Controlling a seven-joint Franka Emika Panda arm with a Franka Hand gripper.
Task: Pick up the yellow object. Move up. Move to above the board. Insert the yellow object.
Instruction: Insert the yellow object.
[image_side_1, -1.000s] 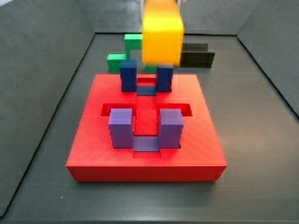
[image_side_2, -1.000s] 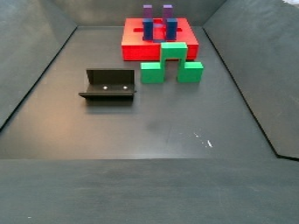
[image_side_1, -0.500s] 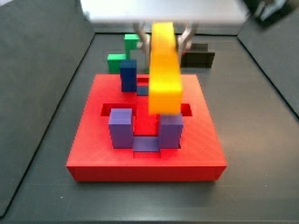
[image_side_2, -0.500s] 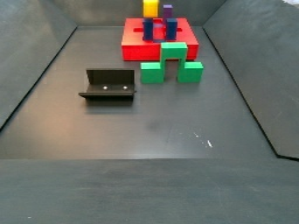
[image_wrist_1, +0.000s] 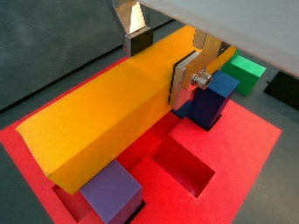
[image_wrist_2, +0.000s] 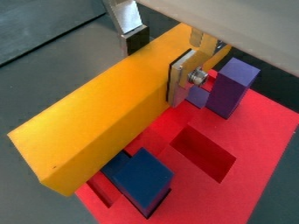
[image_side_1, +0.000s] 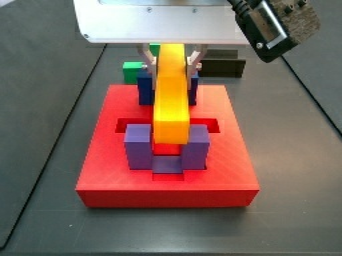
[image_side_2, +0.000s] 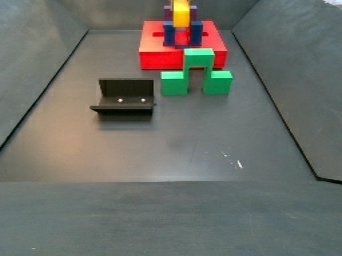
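My gripper (image_side_1: 171, 52) is shut on the long yellow block (image_side_1: 171, 98). It holds the block flat over the red board (image_side_1: 107, 178). In this side view the block's near end is level with the two posts of the purple piece (image_side_1: 139, 148), between them. A blue piece (image_side_1: 144, 88) stands behind it. In both wrist views the silver fingers clamp the yellow block (image_wrist_1: 105, 122) (image_wrist_2: 100, 122) near its middle, gripper (image_wrist_1: 162, 59) (image_wrist_2: 158, 59). Open slots (image_wrist_1: 187, 166) in the board show below. The other side view shows the block (image_side_2: 179, 14) above the board (image_side_2: 151, 48).
Green blocks (image_side_2: 174, 82) (image_side_2: 218, 82) lie in front of the board. The fixture (image_side_2: 124, 97) stands on the dark floor to the left. Sloped bin walls surround the floor.
The gripper has come down with the yellow block, from high above the board until the block's near end is between the purple posts.
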